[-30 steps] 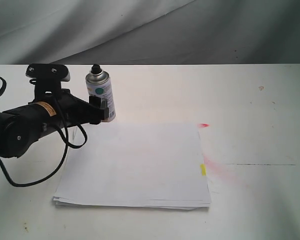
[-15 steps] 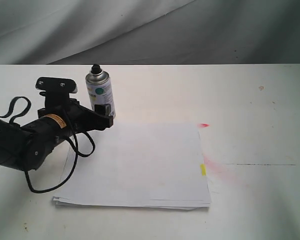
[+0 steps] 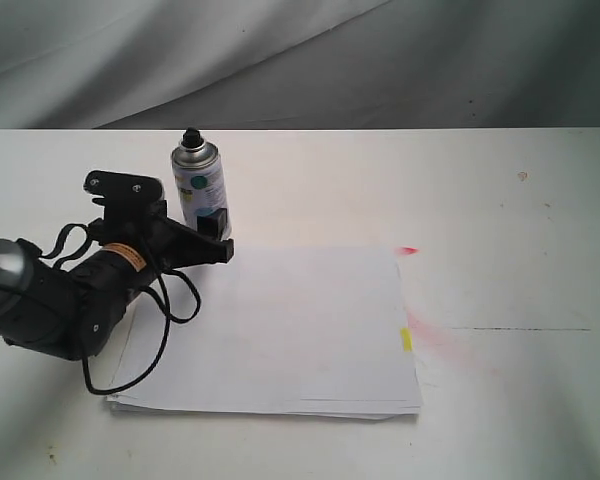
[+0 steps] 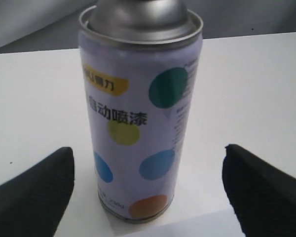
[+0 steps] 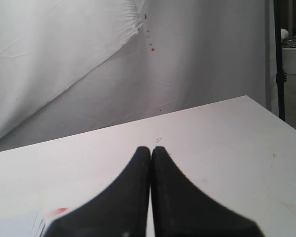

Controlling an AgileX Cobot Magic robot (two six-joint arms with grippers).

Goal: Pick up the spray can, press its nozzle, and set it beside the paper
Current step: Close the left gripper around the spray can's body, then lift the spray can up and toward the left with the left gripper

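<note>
The spray can (image 3: 200,188) stands upright on the table just beyond the paper's far left corner, its black nozzle (image 3: 191,135) on top. In the left wrist view the can (image 4: 138,113) fills the middle, with teal, blue and orange dots on its label. My left gripper (image 3: 217,236) is open at the can's lower part, its black fingers (image 4: 37,195) wide apart on either side and not touching it. The white paper (image 3: 280,330) carries a yellow tab (image 3: 406,340) on its right edge. My right gripper (image 5: 150,149) is shut on nothing and is out of the exterior view.
A red paint spot (image 3: 408,250) and a pink smear (image 3: 445,345) mark the table right of the paper. The left arm (image 3: 70,295) and its cable lie over the paper's left edge. Grey cloth (image 3: 300,60) hangs behind the table.
The left arm has dropped lower and slid right, bringing its open gripper down by the can's base. The can and paper have not moved.
</note>
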